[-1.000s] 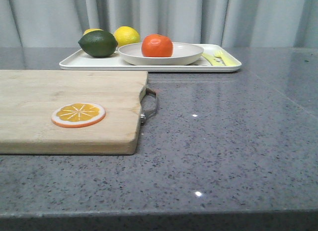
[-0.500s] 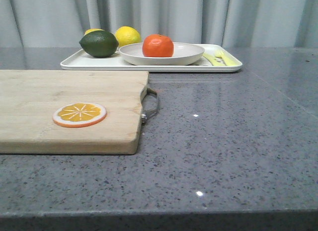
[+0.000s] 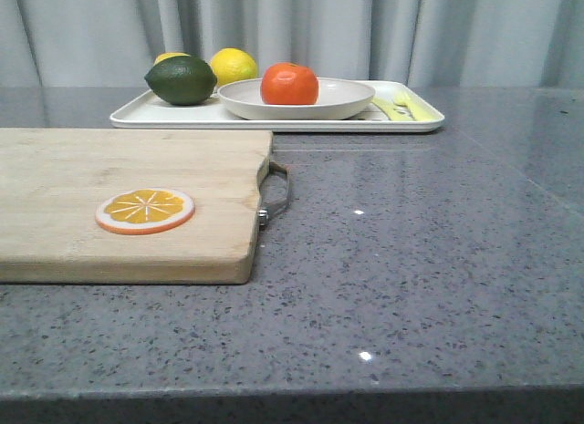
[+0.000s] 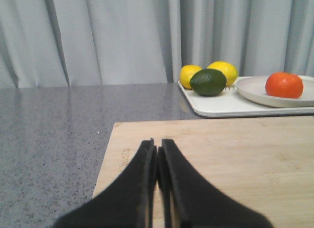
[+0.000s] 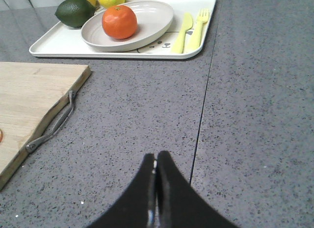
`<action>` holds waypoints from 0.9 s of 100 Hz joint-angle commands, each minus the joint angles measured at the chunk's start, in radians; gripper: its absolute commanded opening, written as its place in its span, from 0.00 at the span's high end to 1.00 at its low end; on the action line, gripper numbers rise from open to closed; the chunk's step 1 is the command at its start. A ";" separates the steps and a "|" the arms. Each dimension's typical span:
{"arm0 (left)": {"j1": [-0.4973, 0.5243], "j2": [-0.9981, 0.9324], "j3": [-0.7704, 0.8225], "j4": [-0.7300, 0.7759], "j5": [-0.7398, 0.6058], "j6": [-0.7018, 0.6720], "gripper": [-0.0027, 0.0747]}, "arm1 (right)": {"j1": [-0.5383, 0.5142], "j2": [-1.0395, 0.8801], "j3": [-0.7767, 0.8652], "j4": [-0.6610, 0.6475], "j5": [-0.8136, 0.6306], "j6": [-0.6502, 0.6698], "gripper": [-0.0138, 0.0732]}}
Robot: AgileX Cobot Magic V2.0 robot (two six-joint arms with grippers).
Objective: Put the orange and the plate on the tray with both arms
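The orange [image 3: 289, 84] sits in the off-white plate [image 3: 342, 101], and the plate rests on the white tray [image 3: 415, 123] at the back of the table. All three show in the right wrist view too: orange [image 5: 119, 21], plate [image 5: 156, 17], tray [image 5: 122, 52]. The left wrist view shows the orange [image 4: 283, 85], plate [image 4: 255, 88] and tray [image 4: 216, 106]. My left gripper [image 4: 157, 145] is shut and empty above the wooden board. My right gripper [image 5: 156, 158] is shut and empty over bare counter. Neither gripper shows in the front view.
A dark green lime [image 3: 181, 79] and two yellow lemons [image 3: 234, 65] lie on the tray's left end. Yellow utensils [image 5: 191, 31] lie at its right end. A wooden cutting board [image 3: 82, 169] with a metal handle [image 3: 276, 191] holds an orange slice disc [image 3: 145, 210].
The front view jitters by a few pixels. Nothing on the table has visibly moved.
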 commanded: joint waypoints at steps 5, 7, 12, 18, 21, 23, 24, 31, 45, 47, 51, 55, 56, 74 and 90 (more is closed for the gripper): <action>0.010 -0.033 0.025 0.005 -0.059 -0.024 0.99 | -0.002 0.004 -0.024 0.002 -0.078 -0.013 0.92; 0.010 -0.037 0.038 0.006 -0.059 -0.034 0.99 | -0.002 0.004 -0.024 0.002 -0.078 -0.013 0.92; 0.011 -0.038 0.051 0.010 -0.029 -0.049 0.99 | -0.002 0.004 -0.024 0.002 -0.078 -0.013 0.92; 0.018 -0.038 0.050 0.021 0.027 -0.056 0.99 | -0.002 0.004 -0.024 0.002 -0.079 -0.013 0.92; 0.017 -0.038 0.049 0.026 0.038 -0.056 0.99 | -0.002 0.004 -0.024 0.002 -0.079 -0.013 0.92; 0.017 -0.038 0.049 0.029 0.046 -0.056 0.99 | -0.002 0.004 -0.024 0.002 -0.077 -0.013 0.92; 0.017 -0.038 0.049 0.033 0.046 -0.056 0.99 | -0.002 0.004 -0.024 0.002 -0.077 -0.013 0.92; 0.017 -0.038 0.049 0.049 0.051 -0.056 0.99 | -0.002 0.004 -0.024 0.002 -0.077 -0.013 0.92; 0.017 -0.038 0.049 0.052 0.051 -0.056 0.99 | -0.002 0.004 -0.024 0.002 -0.077 -0.013 0.92; 0.017 -0.036 0.049 0.052 0.051 -0.056 0.99 | -0.002 0.004 -0.024 0.002 -0.077 -0.013 0.92; 0.017 -0.036 0.049 0.052 0.051 -0.056 0.99 | -0.002 0.004 -0.024 0.002 -0.077 -0.013 0.92; 0.017 -0.036 0.049 0.052 0.045 -0.056 0.99 | -0.002 0.004 -0.024 0.002 -0.077 -0.013 0.92; 0.017 -0.036 0.049 0.052 0.045 -0.056 0.99 | -0.002 0.004 -0.024 0.002 -0.077 -0.013 0.92; 0.017 -0.036 0.049 0.052 0.045 -0.056 0.99 | -0.002 0.004 -0.024 0.002 -0.077 -0.013 0.92; 0.017 -0.036 0.049 0.052 0.045 -0.056 0.99 | -0.002 0.004 -0.024 0.002 -0.077 -0.013 0.92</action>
